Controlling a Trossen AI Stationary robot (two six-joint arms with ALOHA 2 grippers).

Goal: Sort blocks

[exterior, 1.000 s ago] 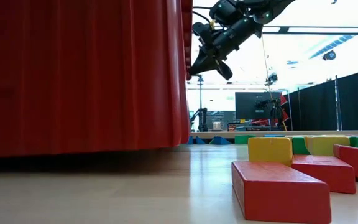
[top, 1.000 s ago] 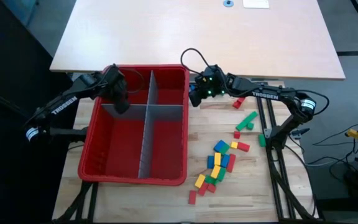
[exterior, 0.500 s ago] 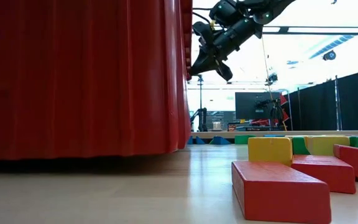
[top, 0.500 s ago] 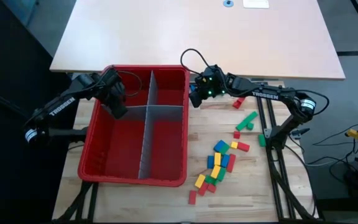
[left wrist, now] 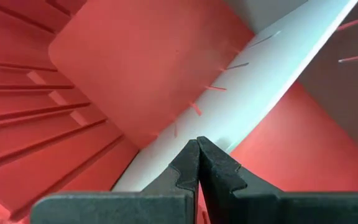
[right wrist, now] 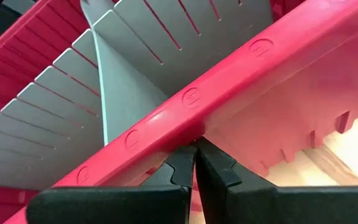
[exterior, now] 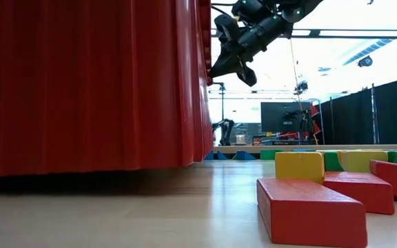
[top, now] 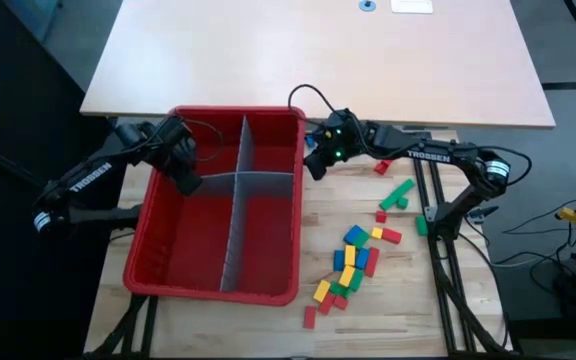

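High view gives us the red bin (top: 168,250) on the left half of the table, split by grey dividers (top: 236,215). At its 10 o'clock corner our left gripper (top: 190,184) reaches inside; the left wrist view shows its fingertips (left wrist: 188,165) pressed together, clenched at the top edge of a grey divider (left wrist: 278,68), though we cannot tell whether anything lies between them. At the bin's 2 o'clock corner our right gripper (top: 312,169) sits just outside the wall, fingers (right wrist: 182,165) closed tight under the bin's rim (right wrist: 191,99). The blocks (top: 353,262) lie scattered on the table at 4 o'clock of the bin, a few more (top: 396,194) at 3 o'clock.
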